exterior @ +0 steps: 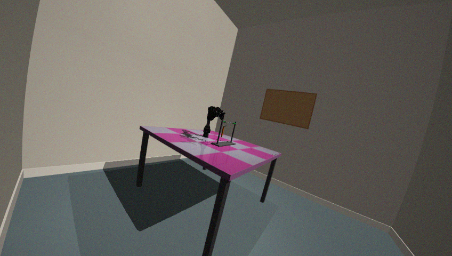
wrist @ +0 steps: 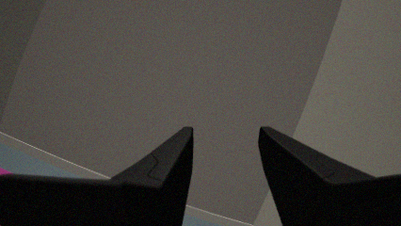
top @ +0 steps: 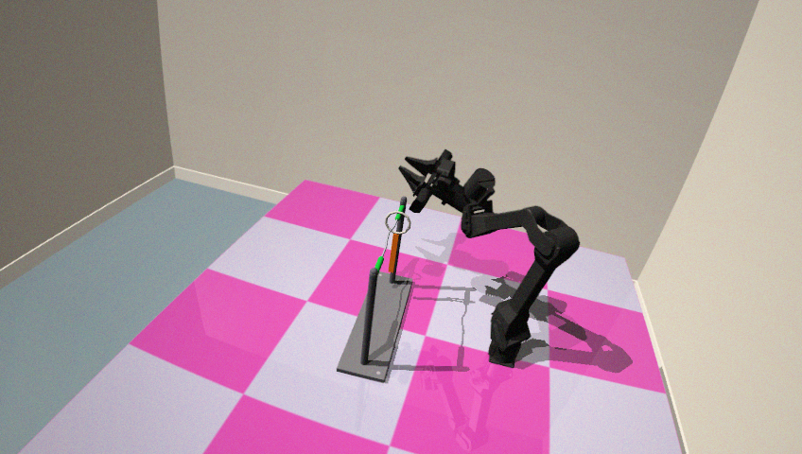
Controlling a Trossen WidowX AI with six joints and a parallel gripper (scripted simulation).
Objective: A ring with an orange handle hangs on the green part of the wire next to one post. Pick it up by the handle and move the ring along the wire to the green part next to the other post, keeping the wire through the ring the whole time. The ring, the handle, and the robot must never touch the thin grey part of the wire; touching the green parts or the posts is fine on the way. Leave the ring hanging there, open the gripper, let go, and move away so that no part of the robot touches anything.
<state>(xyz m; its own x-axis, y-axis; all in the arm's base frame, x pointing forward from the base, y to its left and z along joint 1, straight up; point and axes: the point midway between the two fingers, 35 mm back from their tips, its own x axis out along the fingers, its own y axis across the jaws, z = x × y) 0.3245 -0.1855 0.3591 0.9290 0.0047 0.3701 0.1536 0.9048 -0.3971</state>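
Observation:
The ring (top: 386,223) hangs on the green part (top: 400,211) of the wire beside the far post (top: 403,201) (exterior: 219,134), the left one in the exterior view. Its orange handle (top: 393,253) (exterior: 222,132) points down. The wire's thin grey part (top: 386,243) runs to the other green part (top: 379,263) at the near post (top: 369,321) (exterior: 233,133). My gripper (top: 403,162) (wrist: 226,135) is open, part-way, with nothing between its fingers. In the top view it appears above the far post and ring. The ring and handle are out of the wrist view.
Both posts stand on a grey base plate (top: 388,304) (exterior: 225,144) on the pink and white checked table (top: 275,325) (exterior: 218,161). The arm's base (top: 501,359) stands to the right of the plate in the top view. A brown board (exterior: 288,108) is on the wall.

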